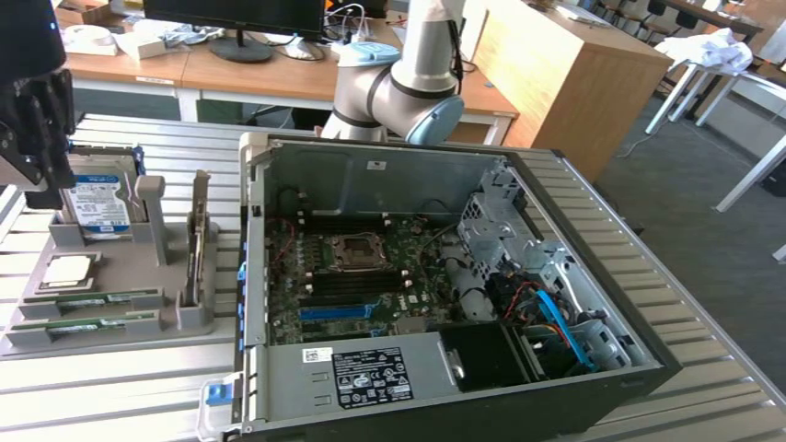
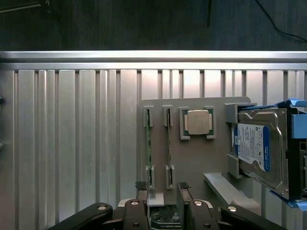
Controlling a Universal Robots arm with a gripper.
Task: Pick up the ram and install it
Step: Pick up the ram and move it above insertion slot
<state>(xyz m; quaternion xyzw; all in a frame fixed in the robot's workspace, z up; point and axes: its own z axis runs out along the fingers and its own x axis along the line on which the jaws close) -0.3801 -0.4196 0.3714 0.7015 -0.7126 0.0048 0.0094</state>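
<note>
I see the open computer case [image 1: 368, 180] beside the grey holder [image 1: 123, 339]. In it the ram [image 2: 168, 148] and its twin [image 2: 148, 148] stand on edge, parallel, long axes pointing toward the case; my gripper [image 2: 161, 190] hangs above the holder, facing down, jaws half open, empty.

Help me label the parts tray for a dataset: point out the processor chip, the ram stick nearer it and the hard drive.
processor chip [image 2: 198, 122], wrist view, centre of its silver lid.
ram stick nearer that chip [image 1: 96, 299], exterior view, middle of its green board.
hard drive [image 2: 253, 146], wrist view, its blue-and-white label.
</note>
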